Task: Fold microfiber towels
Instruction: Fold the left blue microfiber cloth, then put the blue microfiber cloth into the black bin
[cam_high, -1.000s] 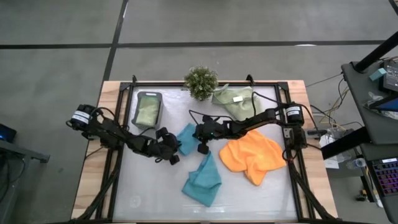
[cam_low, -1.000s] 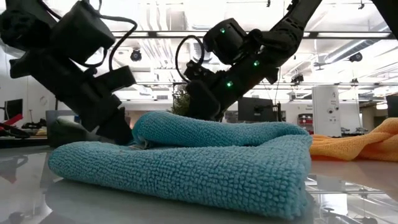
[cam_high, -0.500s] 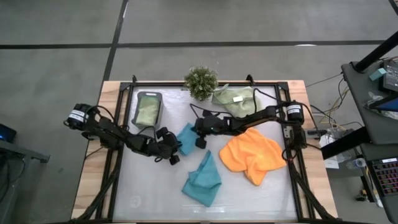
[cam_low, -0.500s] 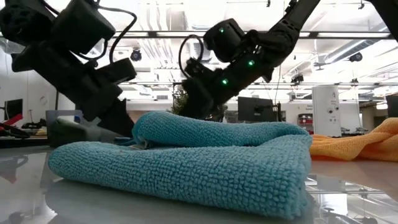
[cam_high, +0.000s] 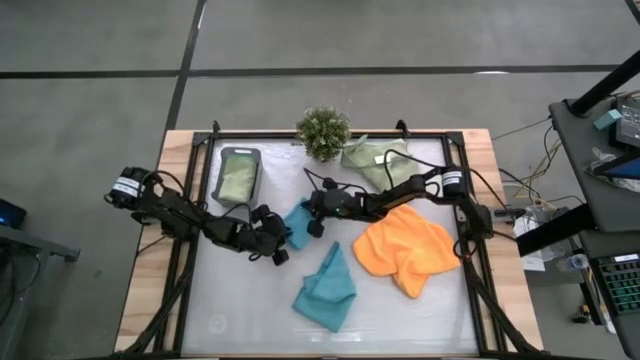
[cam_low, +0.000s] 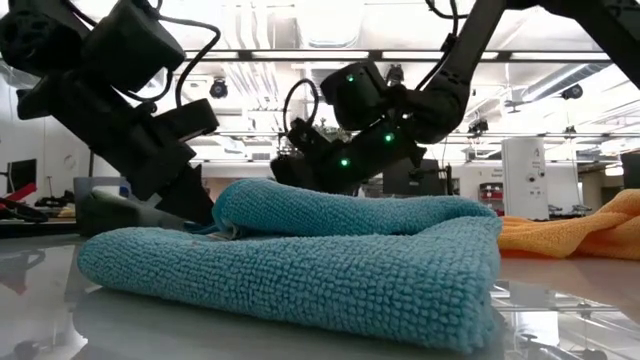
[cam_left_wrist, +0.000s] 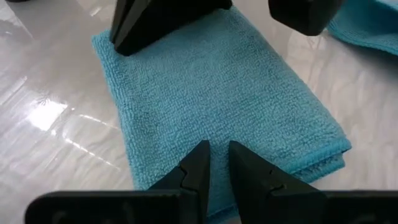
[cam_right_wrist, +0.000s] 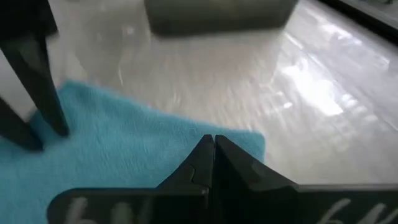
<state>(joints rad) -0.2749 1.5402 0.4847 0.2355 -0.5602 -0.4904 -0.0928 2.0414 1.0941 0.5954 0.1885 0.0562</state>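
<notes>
nearest the low camera is the loosely folded blue towel (cam_low: 300, 270), filling most of that view, and it hasn't budged over the last second. from above the same towel (cam_high: 326, 287) sits toward the front of the table (cam_high: 240, 310), with the orange towel (cam_high: 405, 250) just to its right.

behind it is the small folded blue towel (cam_high: 298, 222) in the middle, with both arms on it. the left claw (cam_high: 283, 236) sits at its left edge where it was a second ago. its wrist cam shows the fingertips (cam_left_wrist: 200, 158) nearly together, pressed down on the near edge of that towel (cam_left_wrist: 217, 93); can't tell if any cloth is actually pinched.

the right claw (cam_high: 312, 222) is what changed: it slid back and left across the towel and the arm now lies lower and flatter. its own cam shows the fingers (cam_right_wrist: 213, 144) clenched tight at the blue towel's corner (cam_right_wrist: 124, 155), though whether they grip cloth i can't tell.

farther back, only the overhead shows the tray (cam_high: 240, 175) with a pale green towel (cam_high: 238, 180) in it, the plant (cam_high: 323, 132), and another pale green towel (cam_high: 378, 160). the right arm lies just in front of that one, and its white tag, plain a second ago, is still in sight.
</notes>
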